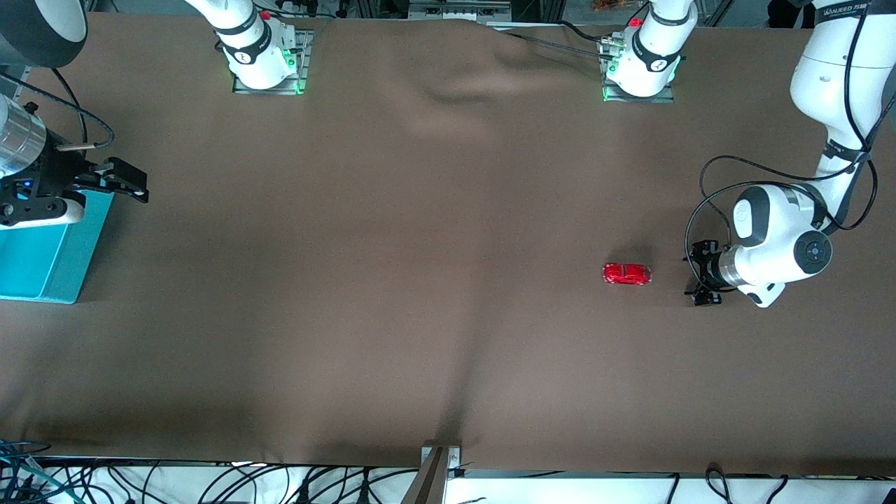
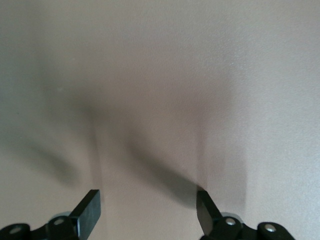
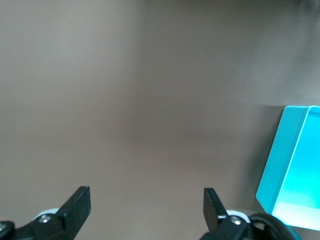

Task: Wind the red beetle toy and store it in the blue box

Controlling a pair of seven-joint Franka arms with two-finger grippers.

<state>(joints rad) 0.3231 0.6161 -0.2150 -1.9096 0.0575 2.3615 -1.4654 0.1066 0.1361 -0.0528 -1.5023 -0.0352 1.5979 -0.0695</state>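
**One faint brand mark, nothing else legible**

Only the left arm (image 1: 836, 91) carries lettering: dark print across its upper link, at the top corner of the front view, too small to spell out with certainty. Both wrist views show no writing.

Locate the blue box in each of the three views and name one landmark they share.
Front view: the blue box sits at the right arm's end of the table, partly under the right pincer.
Left wrist view: not in it; only brown cloth between the left pincer's open fingers.
Right wrist view: one corner shows at the picture's edge.
Shared landmark: the brown tablecloth.
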